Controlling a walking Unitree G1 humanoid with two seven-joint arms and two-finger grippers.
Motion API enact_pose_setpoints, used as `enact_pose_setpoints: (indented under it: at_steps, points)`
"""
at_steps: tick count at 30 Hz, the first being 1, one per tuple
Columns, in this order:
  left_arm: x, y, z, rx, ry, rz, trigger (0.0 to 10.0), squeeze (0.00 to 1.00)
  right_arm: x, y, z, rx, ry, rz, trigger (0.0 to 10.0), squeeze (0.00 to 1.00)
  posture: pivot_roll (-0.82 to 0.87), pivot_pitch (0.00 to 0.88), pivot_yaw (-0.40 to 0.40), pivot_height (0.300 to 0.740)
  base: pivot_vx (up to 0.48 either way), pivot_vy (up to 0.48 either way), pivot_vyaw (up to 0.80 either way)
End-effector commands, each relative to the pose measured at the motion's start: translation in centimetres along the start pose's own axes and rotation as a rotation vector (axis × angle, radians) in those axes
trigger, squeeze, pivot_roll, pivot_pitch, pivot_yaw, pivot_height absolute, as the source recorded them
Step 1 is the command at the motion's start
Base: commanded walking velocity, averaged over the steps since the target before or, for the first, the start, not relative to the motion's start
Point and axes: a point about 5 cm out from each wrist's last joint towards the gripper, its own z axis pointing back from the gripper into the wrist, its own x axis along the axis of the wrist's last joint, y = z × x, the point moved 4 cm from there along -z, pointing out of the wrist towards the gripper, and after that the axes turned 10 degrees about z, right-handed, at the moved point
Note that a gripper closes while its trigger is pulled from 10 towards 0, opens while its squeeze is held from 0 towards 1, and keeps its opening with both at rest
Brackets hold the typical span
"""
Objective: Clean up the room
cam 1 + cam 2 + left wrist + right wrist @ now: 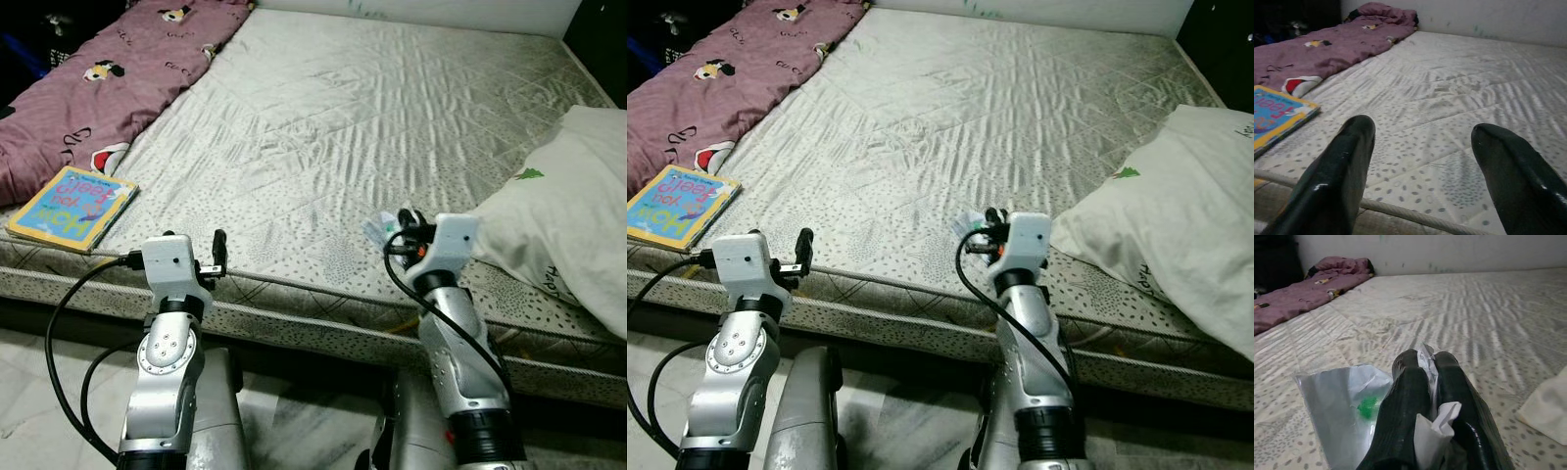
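**Right gripper clamped on a crumpled wrapper at the near edge of the mattress**

The right gripper (1427, 367) has its two black fingers pressed together on a crumpled clear-and-white plastic wrapper with a green mark (1349, 401). White folds of the wrapper are squeezed up between the fingers, and the rest of it fans out to one side of them. In the head views this gripper is above the near edge of the bed, right of centre, with the wrapper (380, 228) sticking out from its tips towards the left, over the mattress surface.

The left gripper (1422, 147) has its fingers spread wide apart with nothing between them. It sits over the near edge of the bed, left of centre (219, 253), pointing towards the far side.

Both grippers are over a pale quilted mattress with a speckled border (353, 117), which takes up most of the scene. Near the left gripper, further left along the near edge, lies a flat children's book with a blue and yellow cover (73, 208). Behind the book, along the left side of the mattress and running to the far end, lies a purple blanket printed with cartoon mice (108, 73). To the right of the right gripper, close beside it, a white pillow with a small green tree print (558, 215) rests on the near right part of the mattress.
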Motion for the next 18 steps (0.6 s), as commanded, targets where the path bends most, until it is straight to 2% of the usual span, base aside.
enact_pose_setpoints:
  at_steps: [1,6,7,8,9,10,14,15,16,17,18]
  points:
    - [-0.04,-0.38,-0.12,-0.011,-0.003,0.008,0.0,0.00,0.66,-0.45,-0.09,-0.008,-0.010,0.006,10.0,0.00,0.07,0.000,-0.016,0.540,0.000,0.000,0.00]
    - [-0.22,-0.70,-0.07,-0.009,0.000,0.014,0.0,0.00,0.92,-0.42,-0.29,-0.001,-0.003,0.007,10.0,0.00,0.08,0.000,-0.019,0.540,0.000,0.000,0.00]
    - [-0.20,-0.70,-0.05,-0.010,-0.001,0.013,1.5,0.00,0.95,-0.43,-0.31,-0.004,0.000,0.009,10.0,0.00,0.08,0.000,-0.020,0.540,0.000,0.000,0.00]
    - [-0.19,-0.69,-0.04,-0.010,-0.001,0.012,1.5,0.00,0.98,-0.45,-0.31,-0.007,0.004,0.010,10.0,0.00,0.08,0.000,-0.020,0.540,0.000,0.000,0.00]
    - [-0.17,-0.61,-0.03,-0.009,-0.002,0.011,1.1,0.00,0.99,-0.51,-0.32,-0.013,0.007,0.008,10.0,0.00,0.08,0.000,-0.020,0.545,0.000,0.000,-0.42]
    - [-0.11,-0.40,0.00,-0.005,-0.004,0.009,0.0,0.00,0.98,-0.48,-0.39,-0.017,0.011,-0.007,10.0,0.00,0.09,0.000,-0.022,0.553,0.000,0.000,-0.43]
    - [-0.08,-0.25,0.00,-0.003,-0.006,0.005,0.0,0.00,1.06,-0.33,-0.50,-0.011,0.014,-0.014,10.0,0.00,0.09,0.000,-0.023,0.574,0.000,0.000,-0.43]
    - [-0.11,-0.29,0.01,-0.003,-0.005,0.004,1.6,0.00,1.07,-0.32,-0.53,-0.010,0.015,-0.013,10.0,0.00,0.09,0.000,-0.024,0.578,0.000,0.000,-0.43]
    - [-0.15,-0.36,0.01,-0.004,-0.004,0.004,8.2,0.00,1.08,-0.32,-0.57,-0.009,0.017,-0.013,10.0,0.00,0.09,0.000,-0.024,0.582,0.000,0.000,-0.42]
    - [-0.15,-0.36,0.01,-0.004,-0.004,0.004,8.2,0.00,1.08,-0.32,-0.57,-0.009,0.017,-0.013,10.0,0.00,0.09,0.000,-0.024,0.582,0.000,0.000,-0.42]
    - [-0.32,-0.52,0.00,-0.007,0.007,0.005,10.0,0.00,1.08,-0.39,-0.67,-0.011,0.019,-0.012,10.0,0.00,0.09,0.000,-0.023,0.591,0.000,0.000,-0.43]
